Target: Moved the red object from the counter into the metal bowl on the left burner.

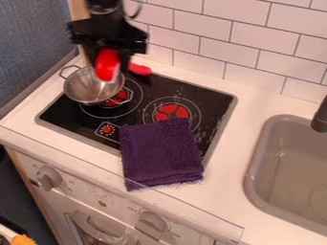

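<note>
Surface: white counter (228, 177), backed by white wall tiles (246, 43) from eleven to two o'clock in the camera view; blue-grey panel (33, 38) at ten. Set into the counter: black cooktop (60, 115), two burners.

Item, metal bowl (88, 92): upright, open side up, partly over the left burner (137, 107), with one handle at ten o'clock, another at four.

Item, gripper (110, 64): at eleven o'clock in the view, pointing down above the bowl's far side. Jaws parted by only the width of the red object (107, 66), closed on it from both sides.

Item, red object: off the counter, in the grip, pale at its lower end, overlapping the bowl's rim at about one o'clock. Cannot tell the exact height above the rim.

Step in hand, by judgement: carry nearly done, release not yet made. Next: ease toward seven o'clock to centre over the bowl, lower a little, then open.

Edges: bowl rim nearest, liable to be knocked or tipped by a low approach; second red item (140, 69) close by at two o'clock from the bowl; panel and wooden post (78, 10) tight at ten to eleven.

Open room: toward five o'clock, above the cooktop and purple cloth (159, 153). Sink (256, 162) well apart, at four.
</note>
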`<state>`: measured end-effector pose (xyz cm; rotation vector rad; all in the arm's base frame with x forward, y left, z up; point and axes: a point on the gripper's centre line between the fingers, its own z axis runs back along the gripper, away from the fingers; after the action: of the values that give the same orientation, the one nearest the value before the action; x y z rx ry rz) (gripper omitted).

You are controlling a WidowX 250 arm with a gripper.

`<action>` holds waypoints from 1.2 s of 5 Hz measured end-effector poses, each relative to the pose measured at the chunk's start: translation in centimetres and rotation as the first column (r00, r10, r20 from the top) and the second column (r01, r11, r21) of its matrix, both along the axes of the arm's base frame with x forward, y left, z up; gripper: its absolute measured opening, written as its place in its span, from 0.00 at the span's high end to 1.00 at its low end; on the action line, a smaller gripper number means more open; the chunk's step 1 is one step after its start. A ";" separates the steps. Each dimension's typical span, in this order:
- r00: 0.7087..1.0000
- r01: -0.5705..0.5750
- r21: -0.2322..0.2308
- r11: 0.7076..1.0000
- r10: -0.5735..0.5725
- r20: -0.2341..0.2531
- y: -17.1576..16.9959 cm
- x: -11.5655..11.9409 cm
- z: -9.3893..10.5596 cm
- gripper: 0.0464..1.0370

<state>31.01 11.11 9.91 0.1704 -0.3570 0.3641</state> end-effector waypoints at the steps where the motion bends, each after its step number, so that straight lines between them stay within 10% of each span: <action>1: 0.999 -0.027 0.006 1.000 0.027 -0.038 2.3 0.0 -2.1 0.44; 3: 0.993 -0.044 0.011 0.999 0.044 -0.109 4.8 1.4 -5.6 0.44; 6: 0.986 -0.053 -0.004 0.999 0.052 -0.158 4.2 2.3 -6.8 0.03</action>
<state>33.33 15.27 3.06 0.1995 -0.1946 0.4011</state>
